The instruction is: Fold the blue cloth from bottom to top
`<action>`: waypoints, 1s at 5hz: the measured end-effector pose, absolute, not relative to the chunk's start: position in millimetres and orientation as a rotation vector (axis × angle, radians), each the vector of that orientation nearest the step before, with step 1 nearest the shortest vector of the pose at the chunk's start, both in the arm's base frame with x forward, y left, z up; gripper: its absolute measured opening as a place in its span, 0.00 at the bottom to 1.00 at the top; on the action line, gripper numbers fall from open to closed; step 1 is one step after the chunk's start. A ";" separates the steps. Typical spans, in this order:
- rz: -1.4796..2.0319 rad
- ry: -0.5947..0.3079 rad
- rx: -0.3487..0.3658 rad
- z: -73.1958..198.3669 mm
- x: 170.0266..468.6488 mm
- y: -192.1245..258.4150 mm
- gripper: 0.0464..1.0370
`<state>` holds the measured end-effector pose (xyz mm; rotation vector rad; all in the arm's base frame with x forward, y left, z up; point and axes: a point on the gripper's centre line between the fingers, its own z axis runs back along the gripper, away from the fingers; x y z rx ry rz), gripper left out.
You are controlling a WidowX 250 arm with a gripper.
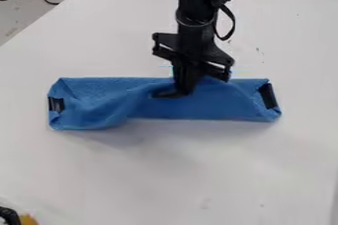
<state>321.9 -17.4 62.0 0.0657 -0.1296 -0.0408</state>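
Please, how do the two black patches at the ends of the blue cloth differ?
The left patch is shorter, the right patch longer. The right patch slants clearly in the view, the left patch hardly. Both are black and sit at ends of the blue cloth.

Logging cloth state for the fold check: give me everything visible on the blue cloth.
The blue cloth lies on the white table as a long, narrow band, apparently soft fabric in layers. Black patches, tape-like, sit near its picture-left and picture-right ends; corners look tucked. Wrinkles run from the bulging lower left toward the middle, where the gripper meets it.
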 end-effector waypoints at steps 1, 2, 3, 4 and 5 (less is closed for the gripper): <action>-0.090 -0.091 0.035 43.1 348.3 3.4 0.02; -0.141 -0.049 -0.023 15.1 371.1 8.0 0.02; -0.144 -0.061 -0.050 8.5 383.8 9.3 0.04; -0.142 -0.117 -0.048 6.2 389.2 8.7 0.21; -0.153 -0.174 -0.022 7.9 389.0 5.0 0.44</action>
